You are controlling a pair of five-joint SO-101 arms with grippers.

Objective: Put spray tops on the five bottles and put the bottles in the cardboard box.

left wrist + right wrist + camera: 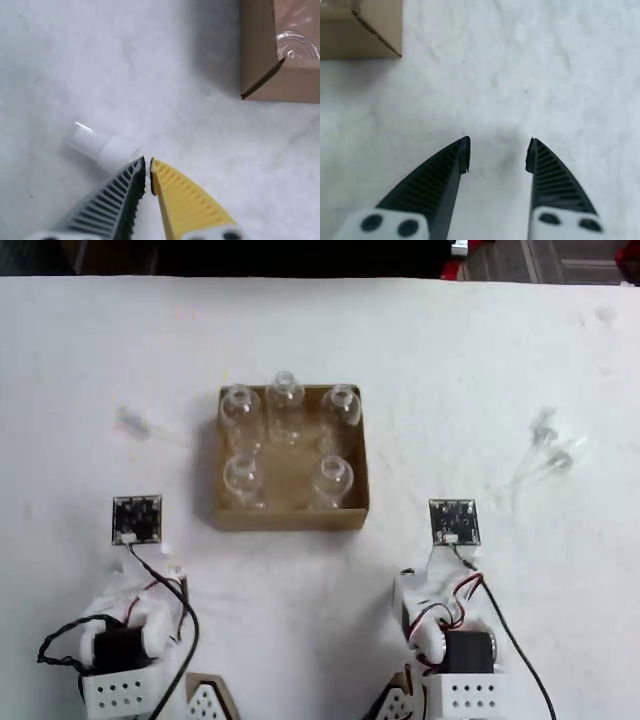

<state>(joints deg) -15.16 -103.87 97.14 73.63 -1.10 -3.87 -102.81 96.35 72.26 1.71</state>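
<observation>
Five bottles, one cardboard box

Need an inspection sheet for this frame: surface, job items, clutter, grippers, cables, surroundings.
Surface: white cloth-covered table, no spills seen.
Job's things: shallow brown cardboard box at centre; five clear round bottles upright inside it, none with a top; clear spray tops lie loose on the cloth on both sides of the box.
Clutter: small white cylinder by the left fingers, possibly a spray top.
Grippers: left gripper fingers shut, empty; right gripper fingers open, empty.
Cables: black and red cables run along both arms, away from the box.
Surroundings: dark area beyond the far edge.
</observation>
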